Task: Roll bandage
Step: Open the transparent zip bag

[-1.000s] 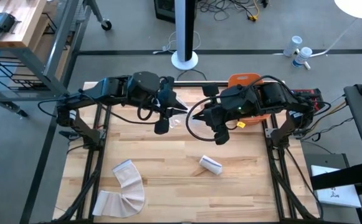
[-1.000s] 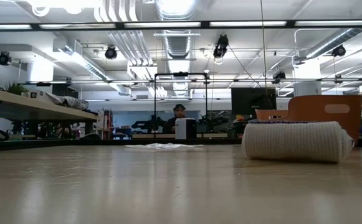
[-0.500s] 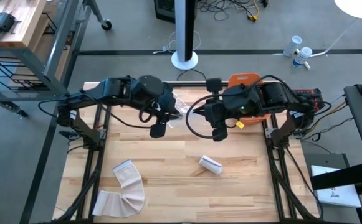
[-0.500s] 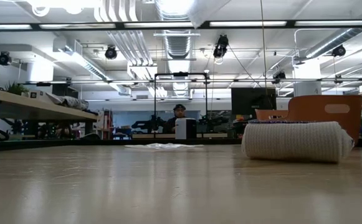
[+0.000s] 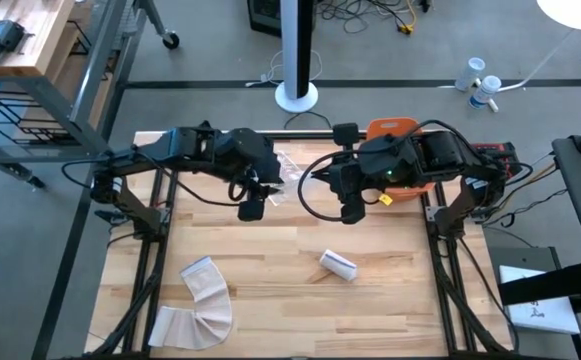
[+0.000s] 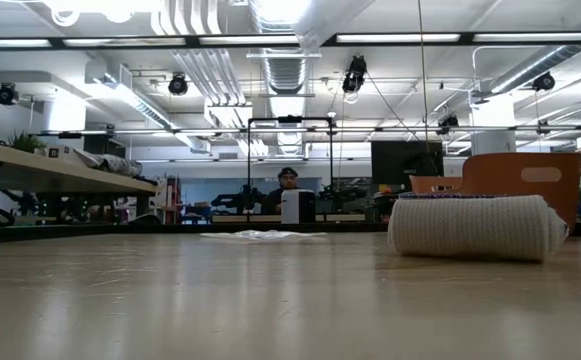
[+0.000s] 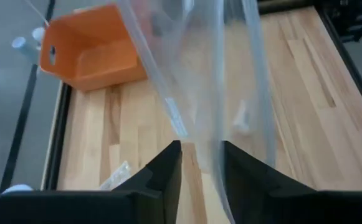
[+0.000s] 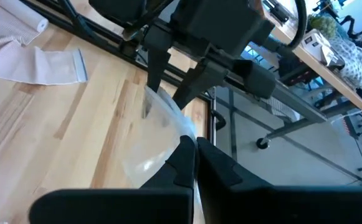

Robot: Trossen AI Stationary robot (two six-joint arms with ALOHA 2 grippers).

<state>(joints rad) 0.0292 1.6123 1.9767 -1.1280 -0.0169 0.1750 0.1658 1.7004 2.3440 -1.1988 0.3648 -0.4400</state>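
A clear plastic bag hangs above the far middle of the table between my two grippers. My right gripper is shut on one end of it. My left gripper is open, and the bag's other end runs down through the gap between its fingers. A rolled bandage lies on its side right of the table's middle, also seen as the rolled bandage in the low view. An unrolled bandage lies flat at the near left, one end still rolled. My right gripper pinches an edge of the bag between its two fingers, coming from the table's right and slanting down. The bag stretches away from the fingers toward my left gripper, clear of the table. My left gripper has the bag's edge between its parted fingers; whether either finger touches it, I cannot tell.
An orange bin stands at the far edge behind my right arm, also seen as the orange bin in the left wrist view. The near half of the table between the two bandages is bare wood.
My left gripper has tipped further downward and drawn back a little toward the table's left edge. The bag stays up between the two grippers. The bandages have not moved.
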